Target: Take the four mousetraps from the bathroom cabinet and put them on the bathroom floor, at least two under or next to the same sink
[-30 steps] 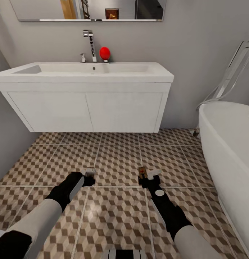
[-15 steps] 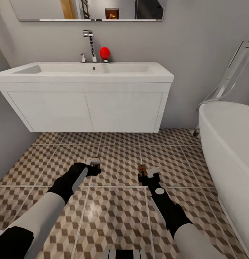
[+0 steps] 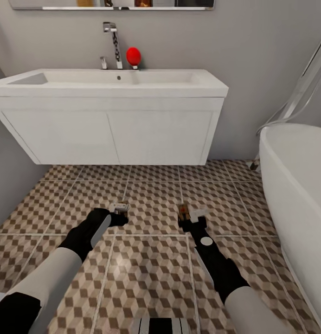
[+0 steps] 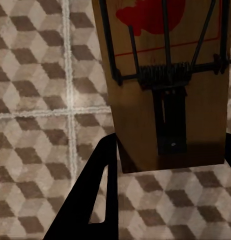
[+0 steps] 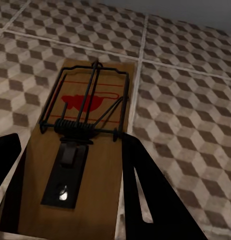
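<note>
Nearest in the head view, both arms reach forward and down over the bathroom floor [image 3: 151, 273], its cube-patterned tiles crossed by pale grout lines.

The left end effector [image 3: 119, 207] hangs low over the tiles at centre-left. It is clenched on a mousetrap [image 4: 165, 80]: the left wrist view has the tan board with its red spot and dark wire spring held between the dark fingers [image 4: 90, 200], its far end sticking out past the fingertips over a grout crossing. Whether the board touches the floor cannot be told.

To the right, well apart from it, the right end effector [image 3: 188, 214] is also grasping a second mousetrap [image 5: 80, 150]. In the right wrist view that board lies lengthwise between the two fingers [image 5: 145, 190], wire frame facing up, its far end jutting beyond them near a grout line. In the head view it shows as a small tan sliver [image 3: 182, 211] at the fingertips.

Farther off, the white wall-hung vanity [image 3: 109, 130] carries the sink [image 3: 114, 79], with a chrome faucet [image 3: 115, 44] and a red ball [image 3: 133, 56] behind the basin. Both traps are nearer than the vanity's front, not beneath it. A white bathtub [image 3: 295, 185] stands at the right.
</note>
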Available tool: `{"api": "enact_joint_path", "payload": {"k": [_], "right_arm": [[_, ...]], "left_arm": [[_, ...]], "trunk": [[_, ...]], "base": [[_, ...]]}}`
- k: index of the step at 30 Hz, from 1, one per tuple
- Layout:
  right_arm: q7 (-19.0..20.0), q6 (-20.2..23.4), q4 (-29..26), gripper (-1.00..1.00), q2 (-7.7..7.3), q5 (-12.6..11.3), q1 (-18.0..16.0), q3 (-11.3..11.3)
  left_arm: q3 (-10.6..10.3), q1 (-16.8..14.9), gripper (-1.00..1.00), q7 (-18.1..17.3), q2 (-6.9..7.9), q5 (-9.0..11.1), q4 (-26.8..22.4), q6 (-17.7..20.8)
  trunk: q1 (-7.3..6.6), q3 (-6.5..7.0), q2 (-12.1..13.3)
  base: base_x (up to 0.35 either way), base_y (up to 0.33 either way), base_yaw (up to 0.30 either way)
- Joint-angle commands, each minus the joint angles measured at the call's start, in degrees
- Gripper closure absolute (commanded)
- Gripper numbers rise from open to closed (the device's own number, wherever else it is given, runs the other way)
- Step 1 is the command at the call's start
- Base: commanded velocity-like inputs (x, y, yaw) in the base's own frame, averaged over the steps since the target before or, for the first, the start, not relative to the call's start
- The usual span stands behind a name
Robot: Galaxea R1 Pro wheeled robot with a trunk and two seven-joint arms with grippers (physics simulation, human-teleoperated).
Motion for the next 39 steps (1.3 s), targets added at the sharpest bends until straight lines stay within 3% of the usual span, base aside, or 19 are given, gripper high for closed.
{"api": "enact_joint_path", "payload": {"k": [1, 9, 15, 39], "right_arm": [[-0.1, 0.4, -0.1, 1.00, -0.01, 0.4, 0.0, 0.1], [-0.1, 0.4, -0.1, 1.00, -0.01, 0.4, 0.0, 0.2], [-0.1, 0.4, -0.1, 1.00, -0.01, 0.4, 0.0, 0.3], [-0.1, 0.4, -0.1, 1.00, -0.01, 0.4, 0.0, 0.2]], "left_arm": [[-0.3, 0.0, 1.00, 0.6, 0.27, 0.5, -0.5, 0.8], [-0.2, 0.0, 1.00, 0.6, 0.50, 0.5, -3.3, 4.1], [-0.3, 0.0, 1.00, 0.6, 0.50, 0.5, -5.0, 4.3], [-0.4, 0.1, 1.00, 0.5, 0.47, 0.7, -4.2, 4.2]], "trunk": [[0.01, -0.37, 0.0], [0.22, -2.87, -0.1], [0.37, -4.75, -0.2], [0.99, -12.26, -0.5]], "base": [[0.000, 0.000, 0.000], [0.000, 0.000, 0.000], [0.000, 0.000, 0.000], [0.000, 0.000, 0.000]]}}
